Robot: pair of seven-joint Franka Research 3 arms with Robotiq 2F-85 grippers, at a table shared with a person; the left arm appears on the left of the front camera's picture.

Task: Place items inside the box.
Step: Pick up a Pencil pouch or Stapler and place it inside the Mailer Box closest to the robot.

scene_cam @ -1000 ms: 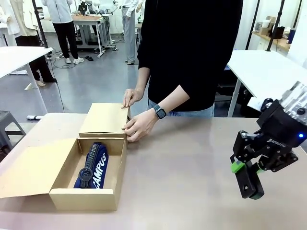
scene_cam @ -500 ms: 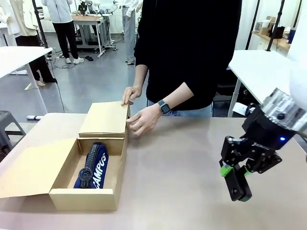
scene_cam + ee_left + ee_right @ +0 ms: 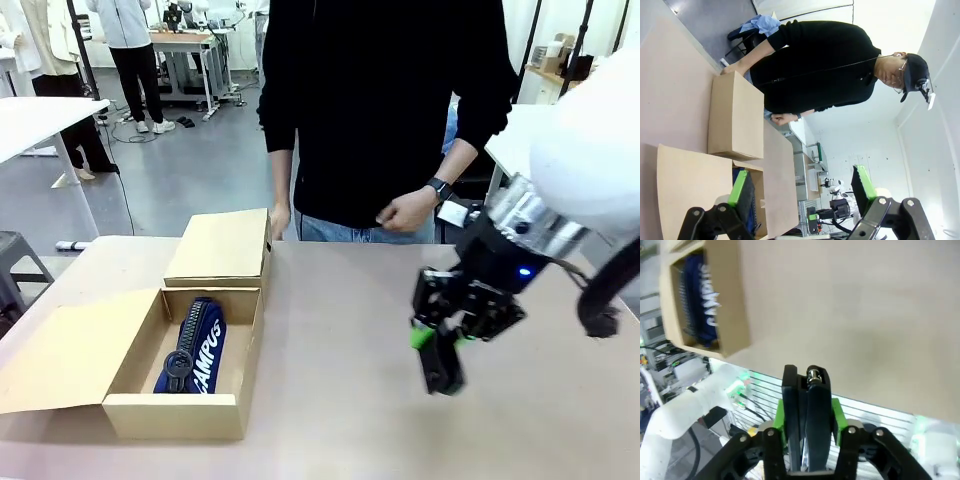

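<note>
One black stapler [image 3: 443, 374] clamped in right tool [image 3: 440, 346]; left tool [image 3: 800, 172] spread wide, empty.

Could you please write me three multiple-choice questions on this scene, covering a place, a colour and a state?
1. Where does the navy CAMPUS pouch lie?
A. in the open box
B. on the bare table
C. in a person's hand

2. What colour are the pads of the right gripper?
A. red
B. green
C. white

3. How is the rear box's lid?
A. torn off
B. standing upright
C. shut

Answers: 1 A, cardboard walls surround the pouch; 2 B, green shows either side of the black stapler it clamps; 3 C, the flap lies flat over that box.
</note>
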